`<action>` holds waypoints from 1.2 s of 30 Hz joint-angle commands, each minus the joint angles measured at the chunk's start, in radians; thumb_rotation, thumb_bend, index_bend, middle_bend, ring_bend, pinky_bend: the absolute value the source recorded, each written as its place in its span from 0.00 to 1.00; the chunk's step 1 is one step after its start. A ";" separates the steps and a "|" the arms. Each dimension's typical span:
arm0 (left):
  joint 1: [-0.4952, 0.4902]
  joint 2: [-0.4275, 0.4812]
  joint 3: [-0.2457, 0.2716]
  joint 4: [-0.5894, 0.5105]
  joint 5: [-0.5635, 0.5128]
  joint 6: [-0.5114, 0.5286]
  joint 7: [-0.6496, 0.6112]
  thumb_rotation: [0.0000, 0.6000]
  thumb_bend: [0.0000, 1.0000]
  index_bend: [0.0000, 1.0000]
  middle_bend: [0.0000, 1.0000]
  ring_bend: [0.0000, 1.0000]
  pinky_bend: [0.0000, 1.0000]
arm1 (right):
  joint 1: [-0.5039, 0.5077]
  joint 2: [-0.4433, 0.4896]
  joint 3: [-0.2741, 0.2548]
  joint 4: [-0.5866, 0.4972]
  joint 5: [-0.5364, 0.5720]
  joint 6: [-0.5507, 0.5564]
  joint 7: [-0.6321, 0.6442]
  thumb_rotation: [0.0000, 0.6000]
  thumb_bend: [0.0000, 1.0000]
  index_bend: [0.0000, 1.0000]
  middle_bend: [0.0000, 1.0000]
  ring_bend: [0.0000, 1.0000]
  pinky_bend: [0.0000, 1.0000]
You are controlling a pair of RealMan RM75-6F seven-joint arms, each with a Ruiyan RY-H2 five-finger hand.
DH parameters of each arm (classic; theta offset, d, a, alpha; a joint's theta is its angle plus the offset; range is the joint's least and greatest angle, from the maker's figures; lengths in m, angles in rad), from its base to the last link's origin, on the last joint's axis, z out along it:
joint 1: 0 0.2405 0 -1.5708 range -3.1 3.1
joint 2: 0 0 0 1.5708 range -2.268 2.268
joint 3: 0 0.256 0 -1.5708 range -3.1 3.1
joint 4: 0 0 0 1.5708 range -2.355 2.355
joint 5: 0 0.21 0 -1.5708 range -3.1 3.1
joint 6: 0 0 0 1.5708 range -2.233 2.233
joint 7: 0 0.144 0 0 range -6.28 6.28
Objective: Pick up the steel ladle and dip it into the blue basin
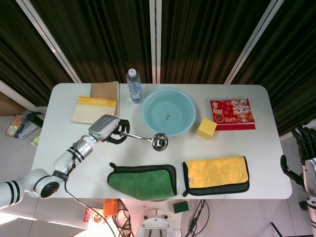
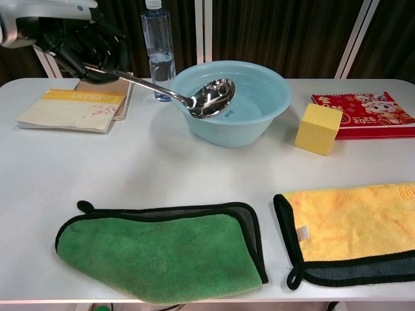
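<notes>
My left hand (image 1: 109, 130) (image 2: 78, 40) grips the handle of the steel ladle (image 1: 159, 141) (image 2: 211, 98) and holds it in the air. In the head view its bowl hangs over the table just in front of the blue basin (image 1: 169, 112); in the chest view it shows in front of the blue basin's (image 2: 259, 126) near left rim. My right hand (image 1: 307, 154) hangs off the table's right edge with fingers apart, holding nothing.
A water bottle (image 1: 134, 86) and notebooks (image 1: 97, 106) lie left of the basin. A yellow block (image 1: 206, 128) and red booklet (image 1: 232, 114) sit to its right. A green cloth (image 1: 143, 181) and a yellow cloth (image 1: 216, 174) lie along the front edge.
</notes>
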 commanded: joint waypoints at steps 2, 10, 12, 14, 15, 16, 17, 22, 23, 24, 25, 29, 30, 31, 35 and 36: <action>-0.139 0.041 -0.065 -0.025 -0.188 -0.144 0.037 1.00 0.39 0.73 0.67 0.66 0.80 | -0.003 -0.001 0.001 0.010 0.005 0.004 0.016 1.00 0.51 0.00 0.00 0.00 0.00; -0.374 -0.029 -0.019 0.117 -0.478 -0.242 0.131 1.00 0.40 0.73 0.67 0.66 0.81 | -0.011 0.001 0.009 0.033 0.026 0.012 0.059 1.00 0.51 0.00 0.00 0.00 0.00; -0.416 -0.055 -0.004 0.147 -0.526 -0.235 0.148 1.00 0.40 0.73 0.67 0.67 0.81 | -0.012 0.000 0.011 0.039 0.030 0.012 0.069 1.00 0.51 0.00 0.00 0.00 0.00; -0.460 -0.087 0.014 0.186 -0.573 -0.225 0.170 1.00 0.40 0.74 0.67 0.67 0.80 | -0.012 -0.001 0.011 0.045 0.033 0.011 0.078 1.00 0.50 0.00 0.00 0.00 0.00; -0.477 -0.102 0.022 0.205 -0.591 -0.220 0.179 1.00 0.40 0.74 0.67 0.67 0.81 | -0.013 -0.001 0.011 0.047 0.034 0.010 0.081 1.00 0.50 0.00 0.00 0.00 0.00; -0.497 -0.124 0.035 0.232 -0.612 -0.209 0.194 1.00 0.40 0.74 0.67 0.67 0.81 | -0.013 -0.002 0.011 0.049 0.035 0.010 0.084 1.00 0.50 0.00 0.00 0.00 0.00; -0.511 -0.140 0.046 0.253 -0.627 -0.198 0.208 1.00 0.40 0.74 0.67 0.67 0.80 | -0.013 -0.002 0.012 0.051 0.036 0.009 0.087 1.00 0.50 0.00 0.00 0.00 0.00; -0.568 -0.223 0.104 0.362 -0.706 -0.154 0.284 1.00 0.41 0.74 0.67 0.67 0.80 | -0.014 -0.002 0.012 0.059 0.042 0.006 0.099 1.00 0.51 0.00 0.00 0.00 0.00; -0.575 -0.234 0.110 0.382 -0.721 -0.152 0.292 1.00 0.41 0.74 0.67 0.67 0.80 | -0.015 -0.002 0.012 0.060 0.043 0.005 0.100 1.00 0.51 0.00 0.00 0.00 0.00; -0.581 -0.244 0.114 0.401 -0.736 -0.151 0.298 1.00 0.41 0.74 0.67 0.67 0.80 | -0.015 -0.003 0.013 0.061 0.044 0.005 0.102 1.00 0.51 0.00 0.00 0.00 0.00; -0.588 -0.253 0.115 0.424 -0.757 -0.152 0.303 1.00 0.41 0.74 0.67 0.67 0.80 | -0.015 -0.003 0.013 0.063 0.045 0.005 0.104 1.00 0.51 0.00 0.00 0.00 0.00; -0.611 -0.273 0.148 0.486 -0.800 -0.145 0.354 1.00 0.41 0.74 0.68 0.67 0.80 | -0.016 -0.006 0.014 0.070 0.050 0.002 0.110 1.00 0.51 0.00 0.00 0.00 0.00; -0.617 -0.281 0.162 0.501 -0.816 -0.137 0.376 1.00 0.41 0.74 0.68 0.67 0.80 | -0.016 -0.007 0.015 0.072 0.052 0.000 0.112 1.00 0.51 0.00 0.00 0.00 0.00; -0.621 -0.287 0.172 0.511 -0.829 -0.128 0.391 1.00 0.41 0.74 0.68 0.67 0.80 | -0.015 -0.008 0.015 0.074 0.053 -0.001 0.113 1.00 0.51 0.00 0.00 0.00 0.00; -0.631 -0.318 0.211 0.549 -0.874 -0.083 0.469 1.00 0.41 0.74 0.68 0.67 0.80 | -0.012 -0.013 0.015 0.077 0.052 -0.006 0.114 1.00 0.51 0.00 0.00 0.00 0.00; -0.632 -0.324 0.219 0.555 -0.881 -0.074 0.488 1.00 0.41 0.74 0.68 0.67 0.80 | -0.011 -0.013 0.015 0.078 0.050 -0.007 0.114 1.00 0.51 0.00 0.00 0.00 0.00</action>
